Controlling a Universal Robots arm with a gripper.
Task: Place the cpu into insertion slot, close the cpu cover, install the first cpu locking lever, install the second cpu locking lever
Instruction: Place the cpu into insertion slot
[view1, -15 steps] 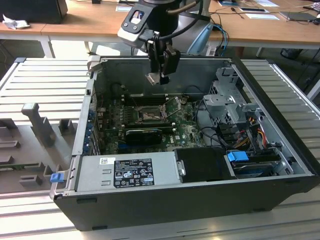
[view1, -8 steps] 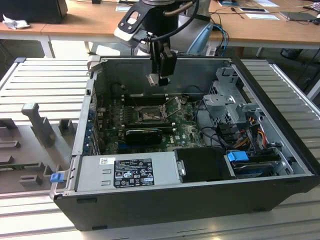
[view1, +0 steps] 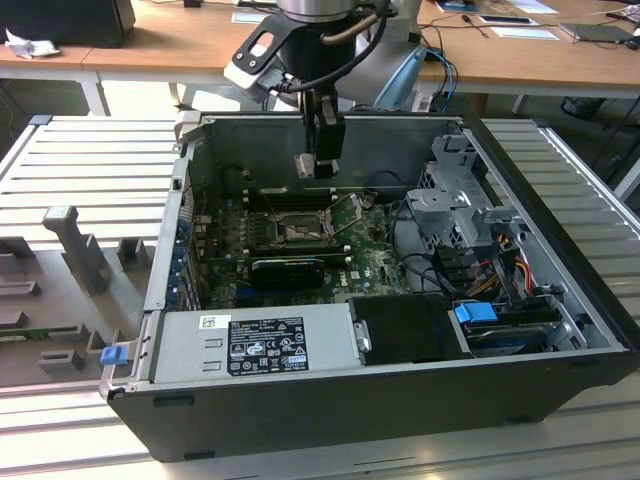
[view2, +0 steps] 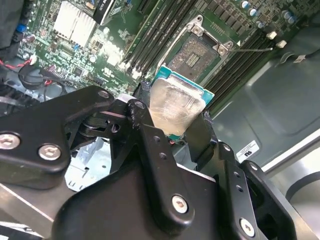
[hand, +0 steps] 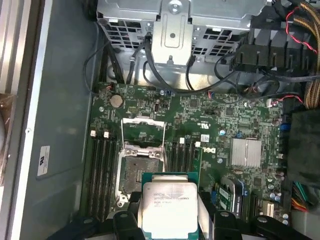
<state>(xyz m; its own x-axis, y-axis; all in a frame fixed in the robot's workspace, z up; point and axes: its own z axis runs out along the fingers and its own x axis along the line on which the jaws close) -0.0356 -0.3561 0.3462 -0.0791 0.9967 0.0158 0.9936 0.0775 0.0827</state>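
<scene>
My gripper (view1: 320, 160) hangs inside the open computer case, above the green motherboard (view1: 370, 255). It is shut on the cpu (view1: 305, 165), a silvery square chip with a green rim, gripped by two opposite edges in both wrist views (view2: 175, 105) (hand: 170, 205). The insertion slot (hand: 137, 175) lies bare below, its brownish pin field showing (view2: 200, 50). The chip hovers above and a little to one side of it, not touching. The cpu cover (hand: 144, 131) is swung open beside the socket. A thin metal lever (view2: 252, 49) sticks out from the socket.
Long black memory slots (hand: 100, 165) flank the socket. A silver heatsink (hand: 245, 152) sits on the board. The grey power supply (view1: 255, 345) fills the case's near side. A metal drive cage (view1: 450, 190) and loose cables (view1: 470, 270) stand at the exterior view's right.
</scene>
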